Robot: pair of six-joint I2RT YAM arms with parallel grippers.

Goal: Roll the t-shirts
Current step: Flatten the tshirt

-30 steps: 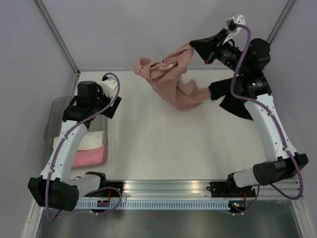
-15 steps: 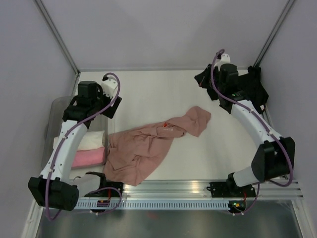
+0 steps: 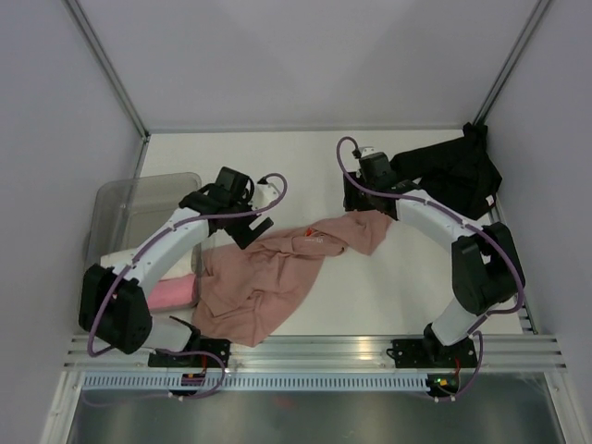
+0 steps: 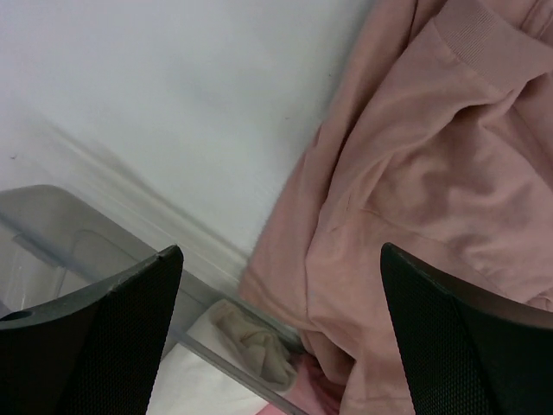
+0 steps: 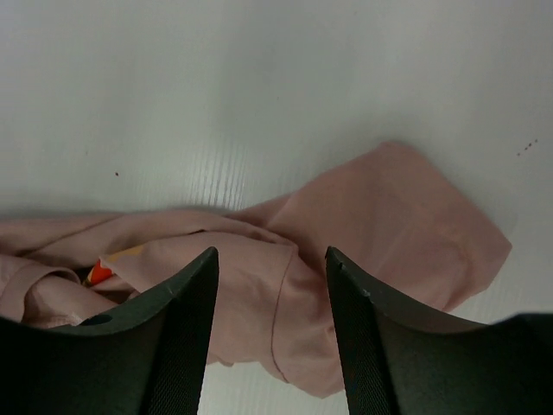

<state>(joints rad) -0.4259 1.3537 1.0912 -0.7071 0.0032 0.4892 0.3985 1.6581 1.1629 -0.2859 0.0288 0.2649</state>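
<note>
While the salmon-pink t-shirt (image 3: pixel 268 277) lies crumpled on the white table (image 3: pixel 388 296), stretched from near-left to centre, its left part is overhung by the left gripper (image 4: pixel 281 259) and its right end by the right gripper (image 5: pixel 270 259). The left gripper is held wide, the right one is half open, and both are empty. A small print (image 3: pixel 313 235) is seen on the cloth.

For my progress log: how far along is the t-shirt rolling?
Done: a bright pink roll and a cream roll in the grey bin. In hand: nothing gripped; the left gripper and right gripper hover open over the crumpled salmon-pink t-shirt. Left: rolling it, then the black t-shirt.
</note>
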